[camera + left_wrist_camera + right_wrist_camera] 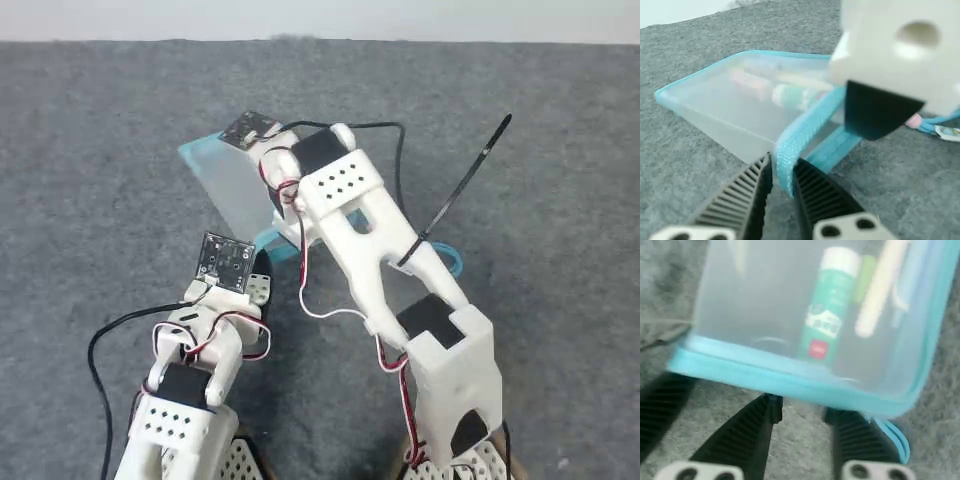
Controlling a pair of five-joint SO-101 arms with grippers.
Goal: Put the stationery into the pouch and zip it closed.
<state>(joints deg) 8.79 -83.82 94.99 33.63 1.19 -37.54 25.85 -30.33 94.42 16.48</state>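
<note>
A translucent pouch [232,190] with a teal zip edge lies on the grey carpet, its near end lifted. Inside it lie a green glue stick [829,310], a cream pen [881,289] and other stationery [790,95]. My left gripper [782,172] is shut on the teal zip strip [800,137] at the pouch's near corner, also seen from above [263,272]. My right gripper [804,412] hangs over the pouch's teal edge [785,382], fingers apart with nothing clearly between them. The right arm [345,200] covers much of the pouch in the high view.
A blue cord [940,122] with a pink bead [914,120] trails from the pouch beside the right arm, seen as a blue loop [452,262] from above. A black cable tie [470,180] sticks out from the right arm. Grey carpet [120,150] lies all around.
</note>
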